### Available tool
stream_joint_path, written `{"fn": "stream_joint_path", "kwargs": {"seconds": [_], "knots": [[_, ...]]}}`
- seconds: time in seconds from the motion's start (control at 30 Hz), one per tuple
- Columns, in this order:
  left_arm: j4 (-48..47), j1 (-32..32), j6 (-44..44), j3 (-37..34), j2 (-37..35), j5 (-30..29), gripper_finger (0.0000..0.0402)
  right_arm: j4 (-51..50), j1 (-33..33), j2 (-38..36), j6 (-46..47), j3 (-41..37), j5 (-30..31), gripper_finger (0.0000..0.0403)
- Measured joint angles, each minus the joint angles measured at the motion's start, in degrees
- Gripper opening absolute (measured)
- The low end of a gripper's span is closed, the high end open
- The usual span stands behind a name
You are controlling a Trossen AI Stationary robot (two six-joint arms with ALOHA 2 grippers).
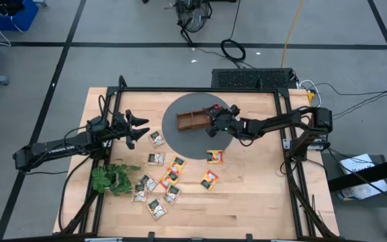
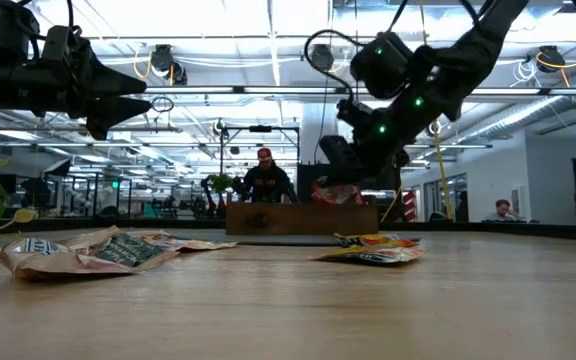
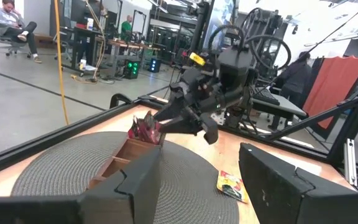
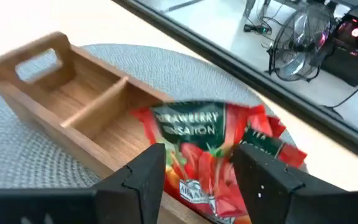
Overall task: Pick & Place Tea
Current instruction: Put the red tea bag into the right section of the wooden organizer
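Nearest you in the low view, a crumpled pale sachet with dark green print [image 2: 88, 250] lies flat on the wooden surface [image 2: 288, 310], with an orange-yellow sachet [image 2: 373, 247] a little farther back to its right. From above, you see the rest of the tea sachets [image 1: 163, 181] scattered loosely across the surface's middle, between the green plant sprig [image 1: 113, 178] at the left edge and one orange sachet [image 1: 215, 156] lying just beside the round grey mat [image 1: 180, 138].

Beyond them the wooden tray [image 4: 61, 81] sits on that mat. Its two compartments toward the handle end are bare wood; the third holds red sachets, among them the red strawberry sachet [image 4: 197, 149] standing at a tilt against the tray's wall.

Your right hand [image 4: 197, 180] is over that end compartment, its fingers [image 4: 148, 171] narrowed onto the strawberry sachet, which sticks up between them. In the low view the sachet sits at the tray's rim under the hand.

Your left hand [image 1: 138, 128] hovers above the surface's left part, well apart from the tray, fingers half open and holding nothing. The right half of the surface has open room.

A person sits in the room behind the tray [image 2: 268, 180].
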Motion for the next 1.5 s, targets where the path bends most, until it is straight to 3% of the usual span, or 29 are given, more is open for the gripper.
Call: {"fn": "stream_joint_path", "kwargs": {"seconds": [0.37,0.53,0.63,0.77,0.87,1.1,1.27,1.5], "knots": [[0.0,0.0,0.0,0.0,0.0,0.0,0.0214,-2.1,0.0,-4.5,-1.5,0.1,-0.3,0.0169],[0.0,0.0,0.0,0.0,0.0,0.0,0.0214,-2.4,0.0,-4.7,-3.4,0.1,-8.1,0.0164],[0.0,0.0,0.0,0.0,0.0,0.0,0.0214,-5.5,-0.1,-4.7,-3.9,0.1,-8.9,0.0122],[0.0,0.0,0.0,0.0,0.0,0.0,0.0214,-9.8,-1.0,-4.7,-8.3,1.3,-8.7,0.0017],[0.0,0.0,0.0,0.0,0.0,0.0,0.0214,-14.2,-0.9,-4.7,-10.6,5.7,-8.8,0.0004],[0.0,0.0,0.0,0.0,0.0,0.0,0.0214,-31.7,-2.7,-4.0,-11.1,14.2,-10.8,0.0000],[0.0,0.0,0.0,0.0,0.0,0.0,0.0214,-32.5,-4.7,-3.8,-8.9,12.8,-16.2,0.0000],[0.0,0.0,0.0,0.0,0.0,0.0,0.0214,-31.3,-6.0,-3.8,-7.7,10.5,-16.4,0.0000]]}}
